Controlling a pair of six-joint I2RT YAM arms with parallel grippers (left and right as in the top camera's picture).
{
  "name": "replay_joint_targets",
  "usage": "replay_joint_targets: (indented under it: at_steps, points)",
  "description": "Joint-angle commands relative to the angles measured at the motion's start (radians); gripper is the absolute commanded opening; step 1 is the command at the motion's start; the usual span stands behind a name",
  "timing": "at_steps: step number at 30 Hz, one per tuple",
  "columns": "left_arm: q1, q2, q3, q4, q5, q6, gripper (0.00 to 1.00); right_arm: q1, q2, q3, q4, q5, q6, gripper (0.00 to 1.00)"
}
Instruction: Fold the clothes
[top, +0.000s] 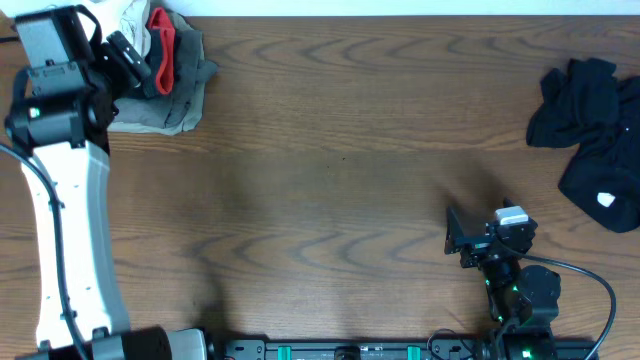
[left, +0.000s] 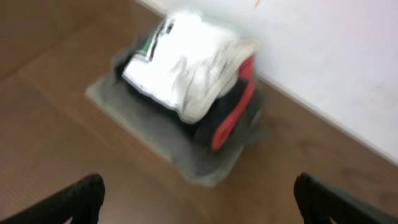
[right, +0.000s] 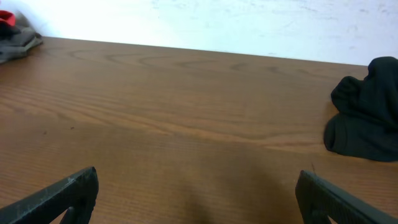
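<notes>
Wooden table (top: 330, 150) is carrying crumpled black clothes (top: 590, 120) ahead and right of the right gripper (right: 199, 205) — the nearer arm, gaping wide, holding nothing. Left gripper (left: 199, 199), equally wide and empty, is hovering before the folded white shirt (left: 180, 62).

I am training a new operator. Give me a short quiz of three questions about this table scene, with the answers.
1. True or false: the left tool is shut on the folded pile.
2. Where does the black heap lie on the table? A. at the robot's right side B. under the left tool C. on the folded pile
3. What colour is the top garment of the folded pile?
Key: 1 false; 2 A; 3 white.
</notes>
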Motion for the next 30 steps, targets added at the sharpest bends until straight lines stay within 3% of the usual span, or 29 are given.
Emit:
replay_joint_targets:
  at_steps: [1,6,14,21,30]
  points:
    - [-0.034,-0.117,-0.111,0.111,-0.001,0.039,0.98,-0.001,0.0,-0.001,-0.005,0.01,0.0,0.99]
    - [-0.068,-0.334,-0.424,0.377,0.0,0.151,0.98,-0.001,0.0,-0.001,-0.005,0.01,0.0,0.99]
    - [-0.066,-0.688,-0.855,0.584,0.191,0.296,0.98,-0.001,0.0,-0.001,-0.005,0.01,0.0,0.99]
    - [-0.066,-0.914,-1.16,0.77,0.243,0.306,0.98,-0.001,0.0,-0.001,-0.005,0.01,0.0,0.99]
    - [-0.066,-1.15,-1.427,0.866,0.261,0.306,0.98,-0.001,0.0,-0.001,-0.005,0.01,0.0,0.99]
